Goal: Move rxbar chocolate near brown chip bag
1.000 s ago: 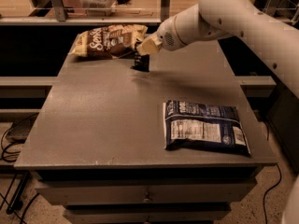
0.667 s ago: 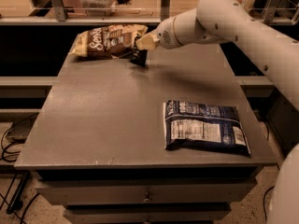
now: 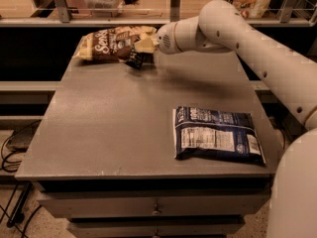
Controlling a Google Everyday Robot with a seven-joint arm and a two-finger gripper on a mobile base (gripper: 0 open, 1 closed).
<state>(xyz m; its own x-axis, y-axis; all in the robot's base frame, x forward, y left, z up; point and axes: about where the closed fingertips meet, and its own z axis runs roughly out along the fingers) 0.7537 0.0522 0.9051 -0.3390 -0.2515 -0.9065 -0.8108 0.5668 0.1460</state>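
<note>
The brown chip bag [image 3: 101, 43], brown and cream with white lettering, lies at the table's far left corner. The rxbar chocolate [image 3: 134, 59], a small black wrapper, is tilted just at the bag's right end, close above the table top. My gripper [image 3: 143, 47] reaches in from the right and is opening at the bar's upper edge, its cream fingers right over the bag's right tip. The white arm [image 3: 233, 33] spans the table's far right side.
A large dark blue bag with a white label [image 3: 215, 134] lies flat at the table's front right. The grey table [image 3: 109, 128] has drawers below its front edge. A shelf rail with containers runs behind the table. Cables lie on the floor at left.
My gripper has carried the rxbar chocolate a little to the left and farther back, closer to the brown chip bag. The two bags have not moved.
</note>
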